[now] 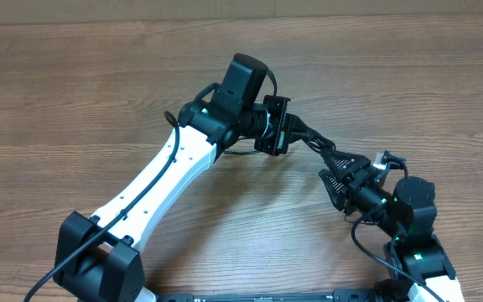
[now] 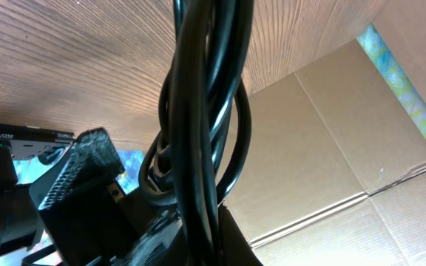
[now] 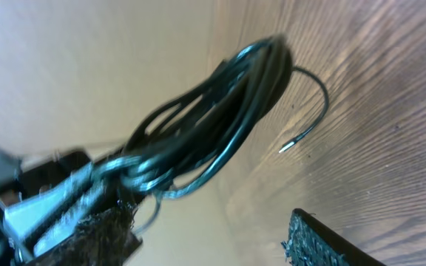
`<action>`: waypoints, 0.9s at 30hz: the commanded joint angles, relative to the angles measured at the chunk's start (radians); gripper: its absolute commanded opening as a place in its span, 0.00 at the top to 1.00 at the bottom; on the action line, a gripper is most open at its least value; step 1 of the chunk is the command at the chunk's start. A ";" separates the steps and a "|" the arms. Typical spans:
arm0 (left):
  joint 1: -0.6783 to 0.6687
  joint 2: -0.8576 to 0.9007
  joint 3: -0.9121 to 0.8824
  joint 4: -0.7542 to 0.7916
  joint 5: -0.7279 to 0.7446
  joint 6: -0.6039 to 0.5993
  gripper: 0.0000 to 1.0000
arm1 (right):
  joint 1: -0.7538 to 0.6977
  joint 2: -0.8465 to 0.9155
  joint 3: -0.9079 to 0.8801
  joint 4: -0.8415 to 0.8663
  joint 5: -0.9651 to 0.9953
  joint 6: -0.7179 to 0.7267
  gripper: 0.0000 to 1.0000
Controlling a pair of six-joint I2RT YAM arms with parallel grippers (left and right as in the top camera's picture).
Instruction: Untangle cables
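While the left gripper clamps tight on a bundle of thin black cables held above the wooden table, the right gripper stands with its jaws spread wide, the bundle's far end just beside them. One loose strand with a silver tip curls free over the wood.

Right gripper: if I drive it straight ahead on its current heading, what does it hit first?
The cables: the looped bundle hangs directly ahead of the open right gripper. Behind the bundle is the left gripper, shut on those cables, though the depth between them is hard to judge.
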 commanded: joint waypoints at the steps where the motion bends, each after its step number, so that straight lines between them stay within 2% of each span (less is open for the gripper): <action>1: -0.018 -0.021 0.022 0.008 -0.004 -0.006 0.96 | 0.005 0.021 0.014 0.036 0.053 0.130 0.32; 9: -0.033 -0.021 0.022 0.022 -0.002 -0.006 0.96 | 0.005 0.078 0.014 0.134 0.053 0.166 0.34; 15: -0.045 -0.021 0.022 0.071 0.006 -0.029 0.96 | 0.005 0.134 0.014 0.135 0.041 0.165 0.47; 27: -0.059 -0.021 0.022 0.071 0.005 -0.045 0.96 | 0.005 0.162 0.014 0.150 0.045 0.164 0.47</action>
